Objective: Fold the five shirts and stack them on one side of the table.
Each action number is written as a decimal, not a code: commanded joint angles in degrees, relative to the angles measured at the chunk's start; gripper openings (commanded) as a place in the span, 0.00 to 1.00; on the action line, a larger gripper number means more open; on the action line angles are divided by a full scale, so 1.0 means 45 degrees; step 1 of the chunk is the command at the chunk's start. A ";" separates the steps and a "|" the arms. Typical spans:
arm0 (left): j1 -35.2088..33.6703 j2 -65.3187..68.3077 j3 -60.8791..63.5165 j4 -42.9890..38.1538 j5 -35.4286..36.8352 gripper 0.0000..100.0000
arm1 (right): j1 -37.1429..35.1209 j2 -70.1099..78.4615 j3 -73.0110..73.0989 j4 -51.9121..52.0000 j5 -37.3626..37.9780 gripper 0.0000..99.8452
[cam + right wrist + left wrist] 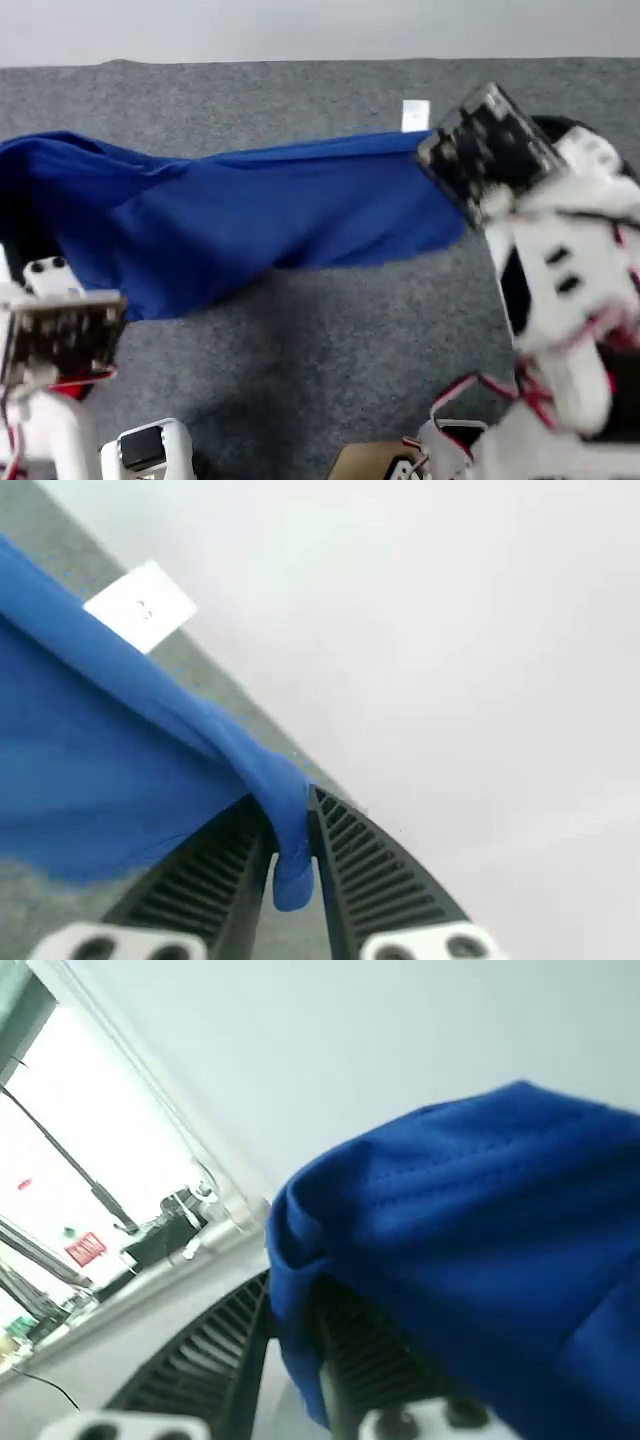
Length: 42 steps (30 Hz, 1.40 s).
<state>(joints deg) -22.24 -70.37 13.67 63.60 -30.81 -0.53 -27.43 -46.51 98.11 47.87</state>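
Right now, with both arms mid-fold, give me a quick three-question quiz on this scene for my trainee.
1. Pick one. The right gripper is: A open and empty; B shut on the blue shirt; C shut on a red towel.
2. True or false: the left gripper holds nothing.
3. Fill in: above the grey mat, from the shirt's far edge, sticks out a small white ____.

Key: 1 B. 2 False; blue cloth is pinched between its fingers too. 3 label.
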 commanded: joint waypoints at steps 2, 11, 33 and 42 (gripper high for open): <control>0.0039 -0.0821 -0.0498 -0.0567 -0.0098 0.01 | 0.0713 -0.1221 -0.0430 -0.0107 0.0098 0.01; 0.0000 -0.3243 -0.0498 -0.1348 -0.0137 0.01 | 0.2120 -0.3370 -0.0410 -0.0127 0.0098 0.01; -0.0274 -0.4259 0.4112 -0.1368 -0.1055 0.01 | 0.2237 -0.3741 0.6486 0.0107 0.1289 0.01; -0.0020 -0.4239 1.1204 -0.7619 -0.1172 0.00 | 0.1690 -0.2725 1.2581 -0.4952 0.1231 0.01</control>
<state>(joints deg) -23.12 -89.98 55.25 39.96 -35.30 7.47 -40.70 4.22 84.04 52.79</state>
